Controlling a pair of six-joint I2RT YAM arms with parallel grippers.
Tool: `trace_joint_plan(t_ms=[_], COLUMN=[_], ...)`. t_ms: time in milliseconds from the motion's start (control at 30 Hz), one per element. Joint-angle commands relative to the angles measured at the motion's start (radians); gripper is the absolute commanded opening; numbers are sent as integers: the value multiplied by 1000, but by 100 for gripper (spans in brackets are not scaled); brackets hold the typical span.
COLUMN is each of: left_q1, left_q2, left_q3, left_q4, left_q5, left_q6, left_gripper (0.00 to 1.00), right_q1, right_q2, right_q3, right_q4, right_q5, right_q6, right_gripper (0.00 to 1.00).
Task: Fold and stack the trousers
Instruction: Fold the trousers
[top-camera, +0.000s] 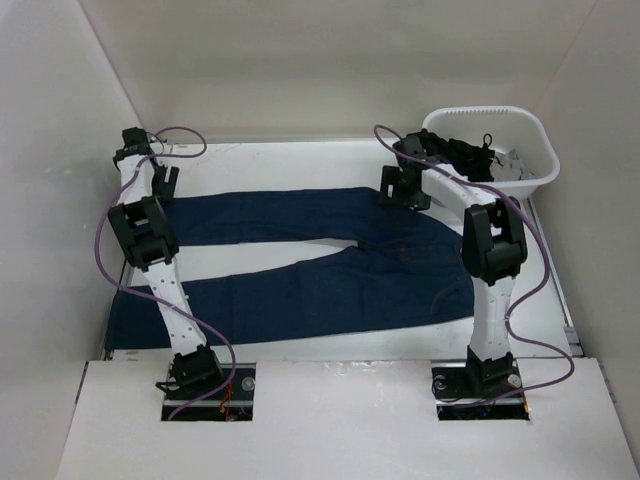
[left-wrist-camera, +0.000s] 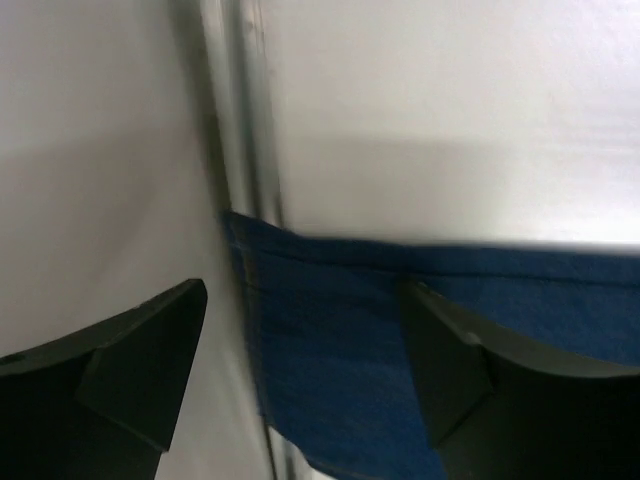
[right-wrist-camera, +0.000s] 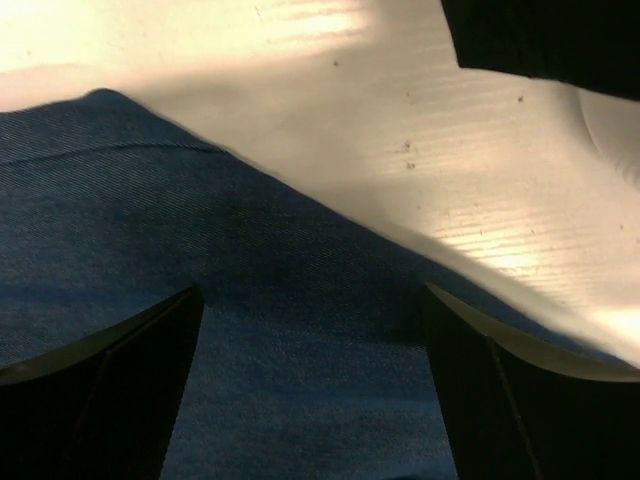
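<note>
The dark navy jeans (top-camera: 330, 262) lie flat on the white table, waist to the right and both legs stretched to the left. My left gripper (top-camera: 163, 183) is open over the hem end of the far leg. In the left wrist view the hem (left-wrist-camera: 330, 340) lies between the open jaws of the left gripper (left-wrist-camera: 305, 300), by the table's edge. My right gripper (top-camera: 400, 192) is open above the far edge of the jeans near the hip. In the right wrist view the right gripper (right-wrist-camera: 312, 295) hangs open over the denim (right-wrist-camera: 250, 300), holding nothing.
A white laundry basket (top-camera: 540, 135) with black garments (top-camera: 470, 155) stands at the back right, close behind the right arm. White walls enclose the table (top-camera: 300, 160) on three sides. The near leg's hem reaches the table's left front corner (top-camera: 125, 320).
</note>
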Motion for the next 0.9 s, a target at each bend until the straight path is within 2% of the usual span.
trace_joint_plan(t_ms=[0,67,100,133,233,333,367,467,533,567,600,733,867], left_q1=[1,4,5,5,5,2,2,2,2,2,4,16,13], left_q2=[-77,-68,-57,-49,-58,-84,-95,-127,-159,-182,-207,-294,-263], left_q3=[-165,-202,-206,-207,-233,-256,-262,-273,-272,-272,-273,-285,-243], left_q4=[-133,-135,-144,-151,-142,-98,-72,11,31,31,28,29,28], left_q5=[127,116,106,96,92,80,64,4,-5,4,26,113,170], left_q6=[75,89,87,83,60,48,43,38,41,43,43,26,11], left_gripper=[77,71,64,54,19,6,4,1,2,7,17,70,73], right_q1=[-8,-3,-3,-3,-3,-9,-12,-28,-28,-28,-26,-39,-57], right_q2=[-4,11,19,23,22,-9,-29,-108,-189,-235,-272,-446,-514], right_q3=[45,51,54,58,58,19,-2,-70,-128,-166,-197,-385,-495], right_q4=[-62,-82,-90,-97,-102,-84,-71,-24,7,15,15,-7,5], right_q5=[-7,-11,-19,-28,-65,-77,-73,-65,-54,-39,-24,26,15], right_q6=[-19,-30,-35,-38,-24,-9,-5,-2,-2,-2,-1,-28,-58], right_gripper=[92,88,85,76,41,5,0,0,0,0,0,0,0])
